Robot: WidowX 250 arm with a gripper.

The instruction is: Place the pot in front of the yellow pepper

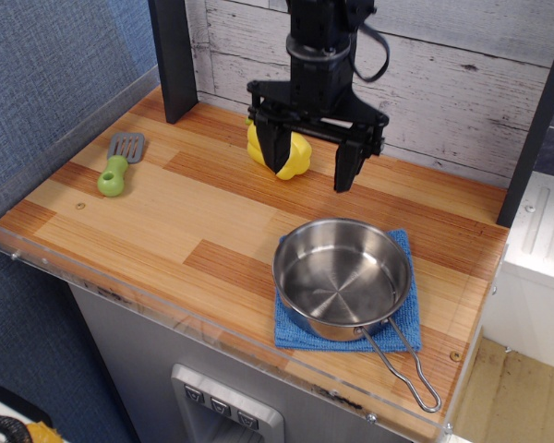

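Observation:
The pot [342,277], a shallow shiny steel pan with a long wire loop handle pointing to the front right, sits on a blue cloth [402,323] at the front right of the wooden counter. The yellow pepper [295,155] stands at the back middle, partly hidden behind my left finger. My gripper [314,173] is open and empty, hanging above the counter just right of the pepper and behind the pot.
A small grey spatula with a green handle [116,166] lies at the left. A dark post [173,55] stands at the back left. A clear acrylic rim [166,309] runs along the counter's front and left edges. A white plank wall is behind.

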